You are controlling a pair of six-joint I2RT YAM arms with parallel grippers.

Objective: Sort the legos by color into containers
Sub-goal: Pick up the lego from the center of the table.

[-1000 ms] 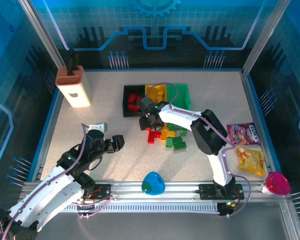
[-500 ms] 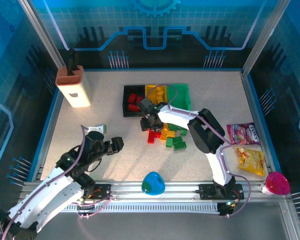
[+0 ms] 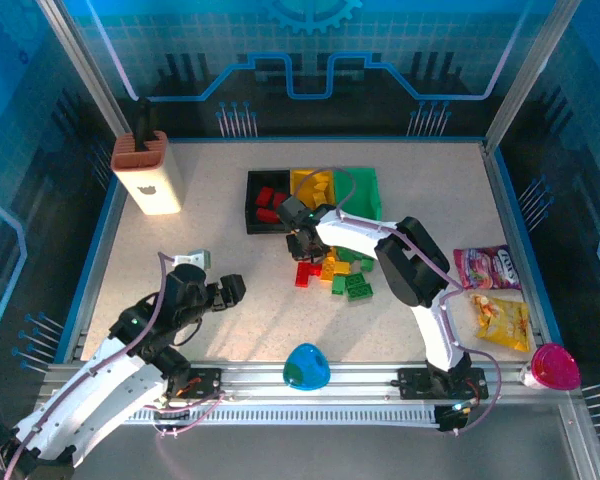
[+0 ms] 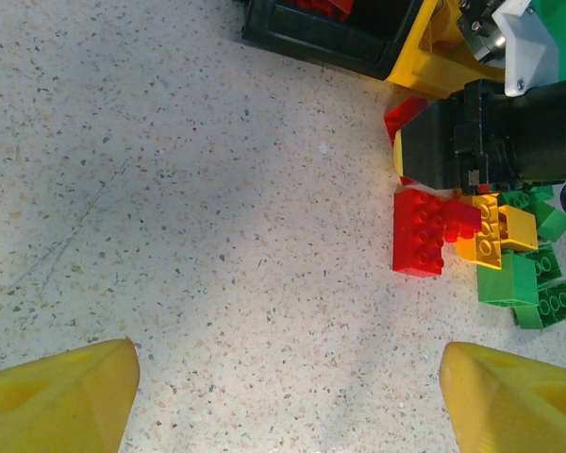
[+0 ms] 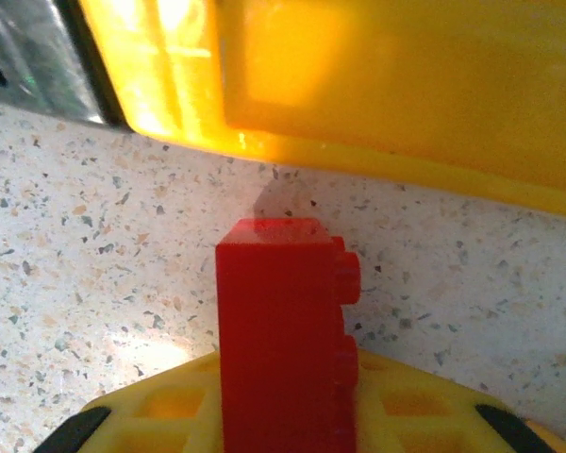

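Top external view, near edge first: one blue-green dome point(image 3: 306, 367) sits mid-edge and one pink bowl point(image 3: 553, 365) at the near-right corner. The left gripper point(image 4: 290, 366) hangs over bare table near-left, fingers point(image 4: 66, 392) spread wide with nothing between them. Two snack packets point(image 3: 488, 268) lie along the right edge.

The loose legos point(image 3: 332, 270) are in one pile mid-table, just on the near side of the containers. My count is about three red point(image 4: 420, 231), two yellow point(image 4: 498, 234) and four green point(image 4: 509, 278). Overlaps make that approximate.

The right gripper point(image 3: 300, 243) is down at the pile's far-left end, just beside the bins. In the right wrist view a red brick point(image 5: 278, 330) stands on its side between both yellow fingers point(image 5: 170, 415). I can't tell whether the jaws are clamped on it.

My read is that a red pick is in hand. The next move needs a confirmed grip, a lift clear of the bin wall, then a short carry to the black bin point(image 3: 251, 200).

There are three containers in a row toward the far edge:
- Black bin: about three reds.
- yellow bin point(image 3: 312, 173): a few yellows.
- green bin point(image 3: 365, 190): looks bare where it shows.

One knife block point(image 3: 148, 175) stands at the far-left corner.
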